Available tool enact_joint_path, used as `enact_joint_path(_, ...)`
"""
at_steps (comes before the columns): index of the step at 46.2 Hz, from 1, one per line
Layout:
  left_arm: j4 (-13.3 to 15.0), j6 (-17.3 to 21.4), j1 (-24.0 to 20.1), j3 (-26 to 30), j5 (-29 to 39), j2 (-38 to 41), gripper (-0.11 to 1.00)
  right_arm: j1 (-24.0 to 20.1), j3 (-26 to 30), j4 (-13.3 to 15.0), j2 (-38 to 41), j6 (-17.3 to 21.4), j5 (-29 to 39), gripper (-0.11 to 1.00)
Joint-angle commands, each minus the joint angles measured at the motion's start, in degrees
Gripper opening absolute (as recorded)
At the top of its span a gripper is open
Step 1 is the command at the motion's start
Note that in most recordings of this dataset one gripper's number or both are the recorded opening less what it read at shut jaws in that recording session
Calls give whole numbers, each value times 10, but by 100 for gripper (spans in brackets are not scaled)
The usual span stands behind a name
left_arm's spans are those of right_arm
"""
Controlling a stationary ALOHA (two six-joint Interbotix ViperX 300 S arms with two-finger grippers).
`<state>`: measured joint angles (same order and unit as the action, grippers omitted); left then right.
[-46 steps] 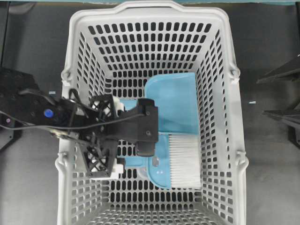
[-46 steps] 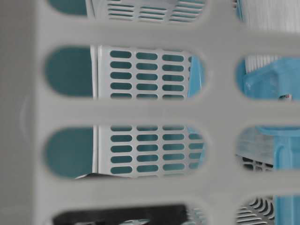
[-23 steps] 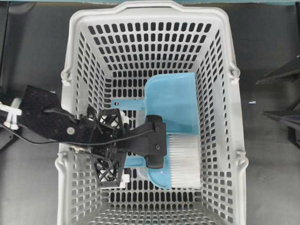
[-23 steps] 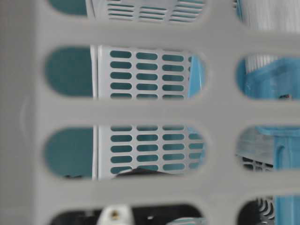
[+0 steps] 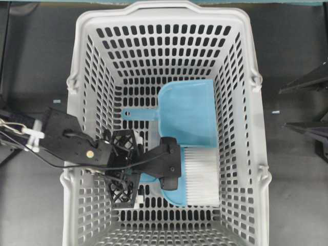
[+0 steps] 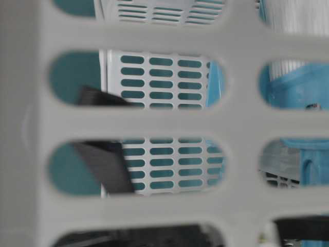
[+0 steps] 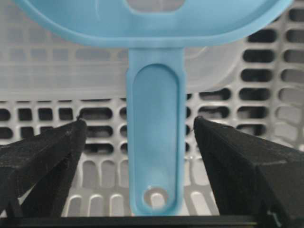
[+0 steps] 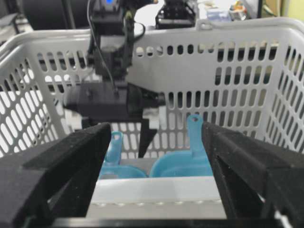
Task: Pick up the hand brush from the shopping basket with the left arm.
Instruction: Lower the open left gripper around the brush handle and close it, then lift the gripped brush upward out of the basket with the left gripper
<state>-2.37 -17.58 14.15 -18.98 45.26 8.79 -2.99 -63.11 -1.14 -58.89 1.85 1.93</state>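
Inside the shopping basket (image 5: 82,77), the left hand (image 7: 137,137) is spread open, its 2 fingers (image 7: 42,152) flanking the blue hand brush (image 7: 154,156) handle without touching. The right hand (image 8: 156,156) is open too.

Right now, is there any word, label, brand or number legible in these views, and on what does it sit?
None can be read.
The shopping basket: plain grey plastic, no label showing.
The hand brush and the blue dustpan: no visible print.
The left pincer, open around the brush handle: no visible marking.
Clutter behind the basket in the right wrist view: too blurred to read.
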Motion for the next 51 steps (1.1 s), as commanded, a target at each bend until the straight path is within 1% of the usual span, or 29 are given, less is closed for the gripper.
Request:
enact_joint_path(1,-2,3,2,1,-15,6,91,-2,4,-2,3,1,-6,74)
enact_joint_path(5,-2,4,2,3,-32,17,91,-1,4,-2,4,1,-6,74)
enact_joint_path(15,-2,0,2,1,-33,18,91,-1,3,-2,3,2,-4,74)
enact_joint_path(21,-2,4,2,0,-33,18,91,-1,2,-2,3,2,-8,74)
enact_joint_path(27,-2,3,3,3,-36,18,88,-1,3,-1,3,2,-11,74)
enact_joint_path(30,-2,5,6,4,-36,18,80,-1,2,-1,3,2,-11,74)
enact_joint_path(32,-2,5,8,5,-37,18,72,-1,2,-2,3,1,-11,74)
enact_joint_path(39,-2,6,14,6,-38,14,25,-1,1,-2,3,2,-13,74)
enact_joint_path(40,-2,6,15,6,-38,14,22,-1,1,-2,3,2,-14,74)
enact_joint_path(43,-2,7,15,8,-38,13,23,-1,-1,-3,3,2,-16,74)
enact_joint_path(51,-2,8,15,10,-38,4,23,-1,-4,-3,3,2,-29,74)
